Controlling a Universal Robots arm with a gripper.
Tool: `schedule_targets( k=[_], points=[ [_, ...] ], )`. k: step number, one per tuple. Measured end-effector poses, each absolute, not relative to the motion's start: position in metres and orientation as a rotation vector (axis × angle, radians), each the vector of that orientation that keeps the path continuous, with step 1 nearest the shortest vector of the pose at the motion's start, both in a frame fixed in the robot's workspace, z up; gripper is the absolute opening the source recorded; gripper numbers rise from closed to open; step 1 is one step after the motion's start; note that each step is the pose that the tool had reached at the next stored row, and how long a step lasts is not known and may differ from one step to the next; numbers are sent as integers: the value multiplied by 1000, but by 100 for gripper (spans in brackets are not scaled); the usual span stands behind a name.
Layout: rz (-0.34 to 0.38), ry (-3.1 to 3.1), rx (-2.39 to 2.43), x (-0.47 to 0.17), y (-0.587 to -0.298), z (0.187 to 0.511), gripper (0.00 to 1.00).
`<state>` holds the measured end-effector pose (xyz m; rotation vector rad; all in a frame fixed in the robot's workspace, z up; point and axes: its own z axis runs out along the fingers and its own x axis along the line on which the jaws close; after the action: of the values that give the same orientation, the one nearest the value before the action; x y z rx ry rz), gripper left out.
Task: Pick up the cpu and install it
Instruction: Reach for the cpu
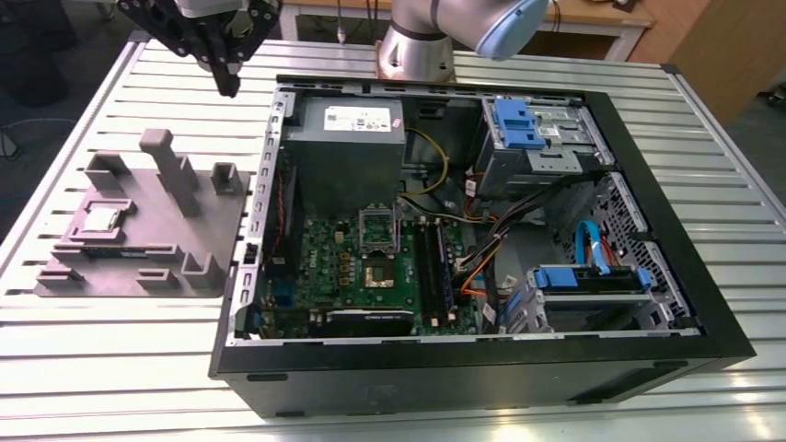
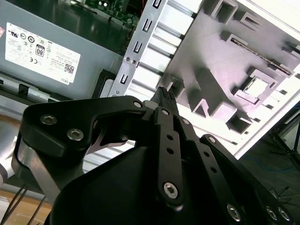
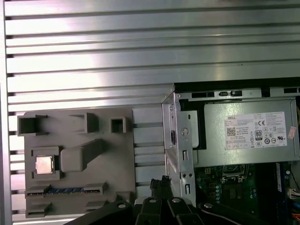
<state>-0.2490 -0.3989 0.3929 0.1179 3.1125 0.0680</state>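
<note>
**Cpu** (image 1: 101,218): small square chip with a silver top. It is lying flat in a square pocket of the grey fixture block (image 1: 147,253), toward the exterior view's left side of that block. Nothing is touching it. It is also showing in the first wrist view (image 3: 44,164) and the second wrist view (image 2: 255,86), seated in the same pocket.

**Grey fixture block:** moulded holder with raised posts and several recesses. It is resting on the tabletop (image 1: 123,350) just beside the computer case (image 1: 491,368), on the exterior view's left of it.

**Gripper** (image 1: 227,87): black, with linked fingers. It is hanging above the tabletop near the far corner of the case, beyond the fixture block and well apart from the cpu. Its fingers are meeting at the tips with nothing between them, so it is clenched and carrying nothing. Both wrist views (image 2: 164,96) (image 3: 161,184) are showing the same pressed-together tips.

**Tabletop:** slatted aluminium, carrying the fixture block and the case.

**Computer case:** black tower lying on its side with the panel off and the interior facing up.

**Contents of the case:**
- A grey power supply (image 1: 350,152) with a white label is sitting at the far end.
- A green motherboard (image 1: 331,258) is lying below it.
- A metal-framed socket (image 1: 377,272) is sitting near the board's middle.
- Blue drive brackets (image 1: 522,124) are occupying the exterior view's right half, with bundled cables between.

**Arm base** (image 1: 418,51): silver column, standing behind the case.
</note>
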Motion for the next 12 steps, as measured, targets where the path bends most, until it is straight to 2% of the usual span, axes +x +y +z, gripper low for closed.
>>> schedule_targets(
  k=[12],
  points=[
    [68, 3114, 118, -260, -399, 393, 10]
  ],
)
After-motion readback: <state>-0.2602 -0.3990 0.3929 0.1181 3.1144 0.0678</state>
